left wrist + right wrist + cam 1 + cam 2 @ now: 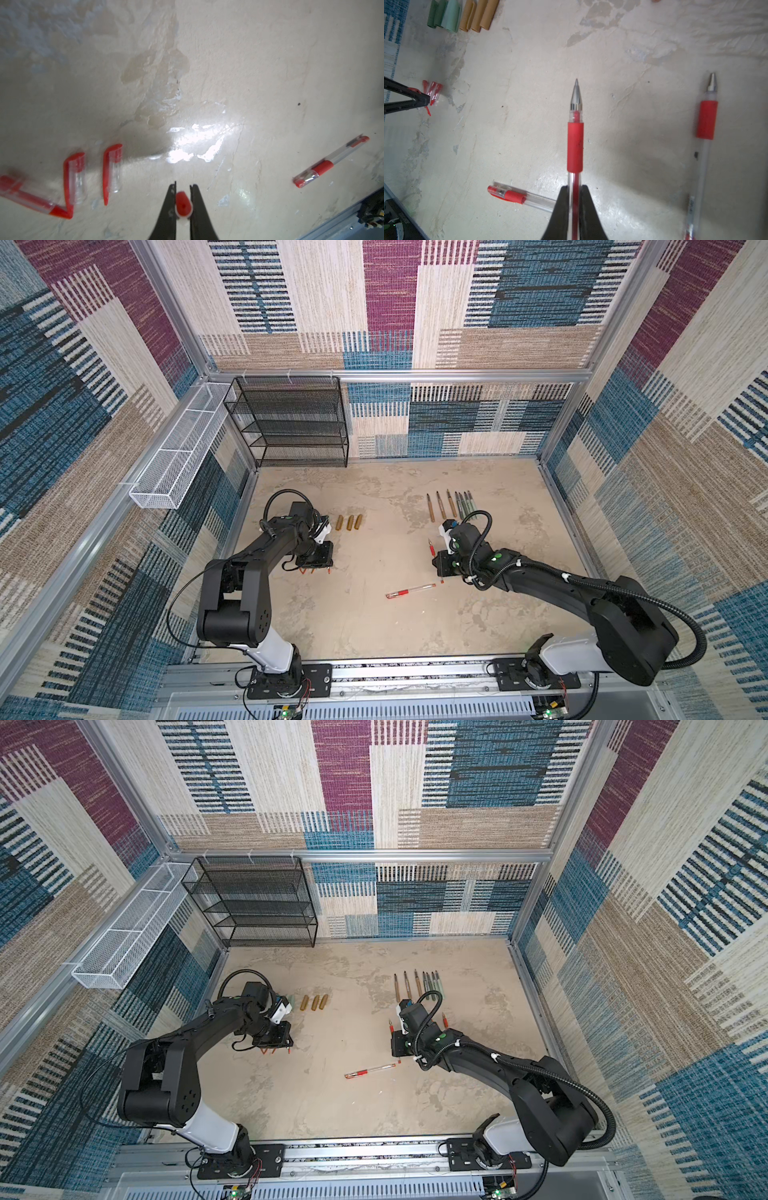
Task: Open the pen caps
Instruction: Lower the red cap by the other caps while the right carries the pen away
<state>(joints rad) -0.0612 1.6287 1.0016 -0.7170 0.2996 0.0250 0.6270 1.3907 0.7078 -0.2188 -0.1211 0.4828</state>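
Left claw (184,185): clenched on a short red-tipped clear plastic pen cap (182,204), over the mottled beige surface (374,635).
Loose red caps: three more red-clipped clear caps (113,168) lie on the surface just beside that claw (the farthest one is blurred).
Right claw (574,187): clenched on the clear barrel of a red-gripped pen (575,145), its metal point bare.
Bare red pen (706,120): lies flat near the right claw, uncapped.
Capped red pen (409,591): lies flat between the two arms with its cap on, touched by neither claw.
Stubby caps: three gold tubes (350,522) sit in a row near the left arm, with green tubes (450,16) next to them.
Pen bodies: gold and green, tips bare, in a row (451,506) beyond the right arm.
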